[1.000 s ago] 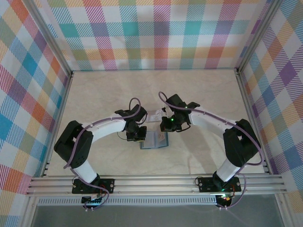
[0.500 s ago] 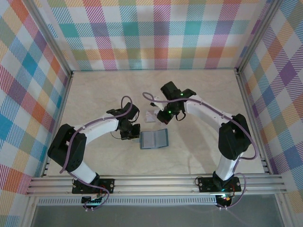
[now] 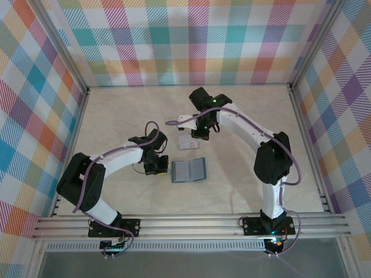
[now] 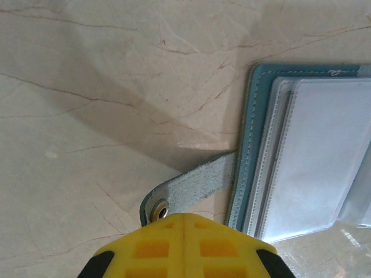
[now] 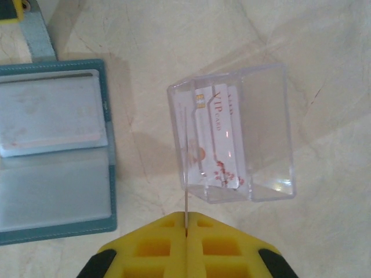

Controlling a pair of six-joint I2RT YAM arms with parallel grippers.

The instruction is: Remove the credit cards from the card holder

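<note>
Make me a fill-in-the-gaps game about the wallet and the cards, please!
1. The card holder lies ___ on the table.
2. The clear box holds a card printed with the word ___.
3. The left gripper and the right gripper both have ___ fingers.

Missing words: open; VIP; yellow.

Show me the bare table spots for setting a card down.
Bare: the far-left corner between left arm and back wall; the right side between right arm and right wall; the near strip between card holder and rail. Crowded: centre, where left gripper, holder, clear box and right gripper cluster.
</note>
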